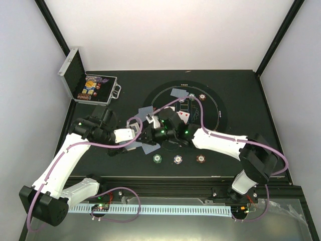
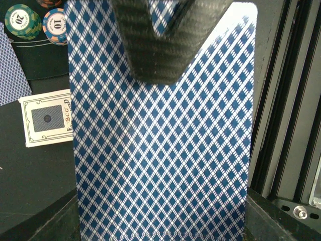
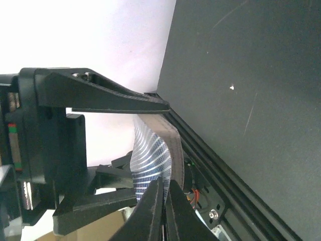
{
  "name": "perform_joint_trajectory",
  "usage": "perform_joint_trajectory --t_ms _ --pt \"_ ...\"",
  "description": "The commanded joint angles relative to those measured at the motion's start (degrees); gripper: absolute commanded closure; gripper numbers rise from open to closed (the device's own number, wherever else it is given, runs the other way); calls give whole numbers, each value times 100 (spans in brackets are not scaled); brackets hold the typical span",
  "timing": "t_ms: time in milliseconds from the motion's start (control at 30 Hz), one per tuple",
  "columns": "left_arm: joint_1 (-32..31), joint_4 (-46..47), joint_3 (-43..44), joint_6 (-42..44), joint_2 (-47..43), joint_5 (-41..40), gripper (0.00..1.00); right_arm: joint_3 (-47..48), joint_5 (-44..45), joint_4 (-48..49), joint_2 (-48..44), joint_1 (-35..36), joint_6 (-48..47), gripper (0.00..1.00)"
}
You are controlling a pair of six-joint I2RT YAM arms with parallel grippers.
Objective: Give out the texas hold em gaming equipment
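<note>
The left gripper [image 1: 142, 132] is clamped on a deck of cards with blue diamond backs, held over the table [image 1: 235, 85]. The right gripper [image 3: 164, 201] meets it, fingers pinched nearly together, seemingly on that deck's edge. Three chips [image 1: 178, 159] lie in a row nearby, with other cards [image 1: 178, 94] further back

card [image 2: 160, 150]: blue-white diamond lattice | chip [image 2: 22, 21]: green | table [image 2: 35, 173]: black
</note>
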Motion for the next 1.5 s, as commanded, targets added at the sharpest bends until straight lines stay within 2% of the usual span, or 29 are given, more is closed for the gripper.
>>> perform_joint_trajectory --t_ms 0,233,367,500,667,867,1067,1267,1467 --pt "9 23 182 9 -40 67 98 -140 365 -527 -235 -56 -12 99" --pt "9 48 134 3 -27 61 98 -260 469 -770 -620 -165 -99 99" --pt "9 69 99 15 -35 20 99 -466 288 -689 -893 -486 -115 99" --pt "9 63 85 20 -45 -18 98 -837 -147 -548 -1257 -1190 -247 99" --pt "9 39 110 9 -49 -11 98 -1038 -587 -1053 -1434 -2540 -906 99" --pt "10 2 123 9 -48 -8 98 -481 -333 -2283 -746 -3805 -2317 99" --pt "9 -18 160 1 -41 -1 98 72 -257 -2574 473 -4560 -2914 99" --pt "9 -7 96 -5 -50 17 98 700 -301 -2743 1388 -4825 -3260 99" --pt "9 8 67 27 -65 -20 99 1141 83 -3120 1846 -4839 -3561 98"
